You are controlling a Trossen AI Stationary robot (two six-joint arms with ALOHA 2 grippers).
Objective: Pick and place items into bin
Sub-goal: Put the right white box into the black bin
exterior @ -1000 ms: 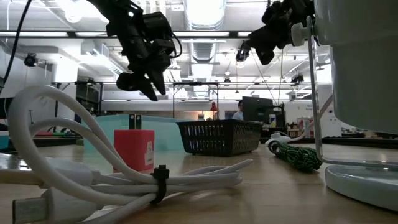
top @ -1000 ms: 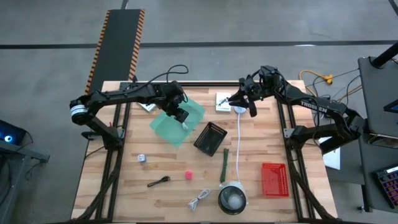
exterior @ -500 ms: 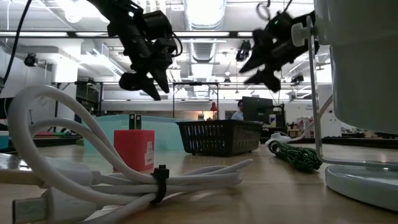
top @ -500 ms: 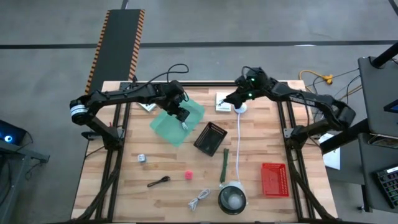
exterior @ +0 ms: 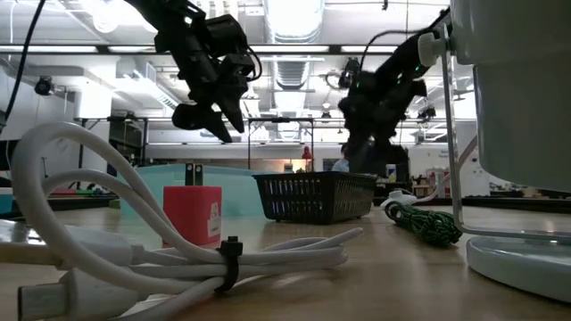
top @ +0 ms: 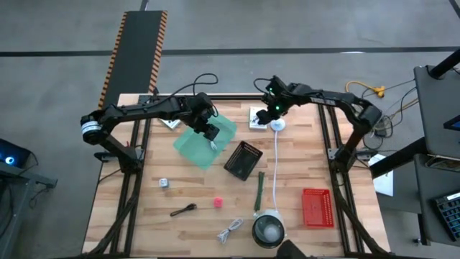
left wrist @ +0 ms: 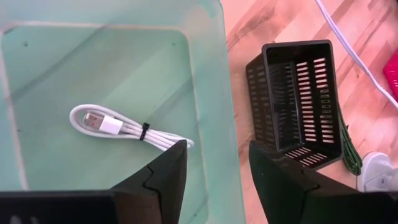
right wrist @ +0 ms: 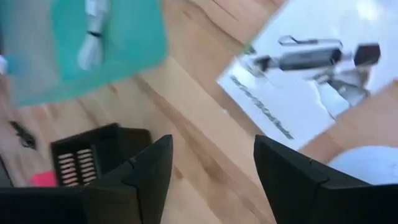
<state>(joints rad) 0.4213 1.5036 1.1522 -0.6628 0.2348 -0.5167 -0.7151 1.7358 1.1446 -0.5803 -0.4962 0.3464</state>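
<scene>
A translucent green bin [top: 205, 142] sits at the table's middle left with a coiled white cable [left wrist: 124, 127] lying in it. My left gripper [top: 210, 134] hangs open over the bin, nothing between its fingers. My right gripper [top: 272, 112] stands open, slanting down just above a white printed card [top: 258, 118] at the far middle; its fingers [right wrist: 292, 180] frame bare wood beside the card [right wrist: 301, 78]. Lying loose on the table are a second card [top: 170, 123], a white-and-blue cube [top: 164, 183], a brown utensil [top: 183, 210], a pink cube [top: 218, 203], a coiled cable [top: 230, 231] and a bundled green cord [top: 259, 191].
A black mesh basket [top: 243, 160] stands right of the bin. A red basket [top: 317, 207] sits near the right edge. A long white cord runs from a round puck [top: 277, 125] beside my right gripper to a lamp at the near edge.
My right gripper has come down and moved toward the table's left, rolling its wrist as it went, and now hangs low over the white card at the far middle. My left gripper has kept still over the bin.
</scene>
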